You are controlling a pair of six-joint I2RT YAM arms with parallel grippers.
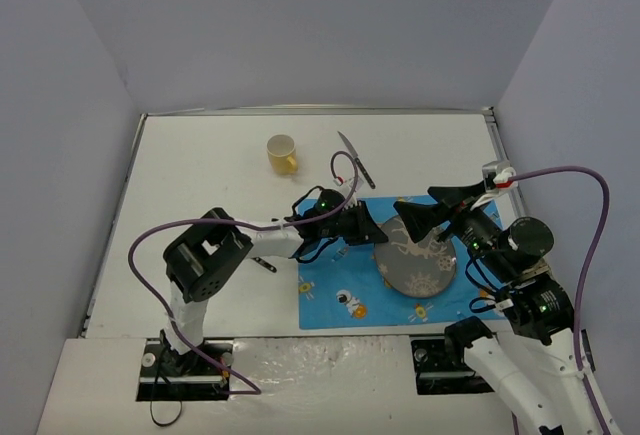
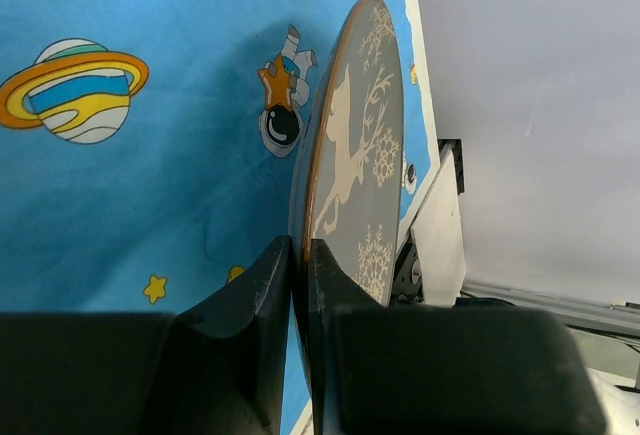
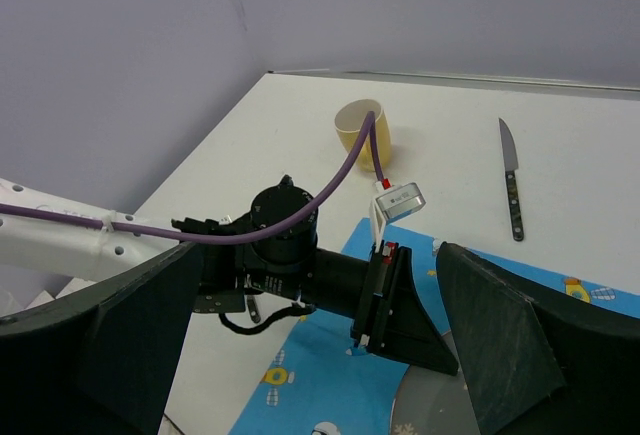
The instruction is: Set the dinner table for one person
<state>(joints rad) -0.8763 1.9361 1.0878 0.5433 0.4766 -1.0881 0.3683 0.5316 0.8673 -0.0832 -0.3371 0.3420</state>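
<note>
A grey plate with a white reindeer and snowflake print lies over the right part of the blue cartoon-print placemat on the white dinner table. My left gripper is shut on the plate's left rim; in the left wrist view its fingers pinch the rim of the plate edge-on above the placemat. My right gripper is wide open and empty, hovering over the plate's far edge. In the right wrist view it frames the left gripper.
A yellow cup stands at the back of the table, and a knife lies to its right; both show in the right wrist view, cup and knife. A small dark utensil lies left of the placemat, partly under the left arm.
</note>
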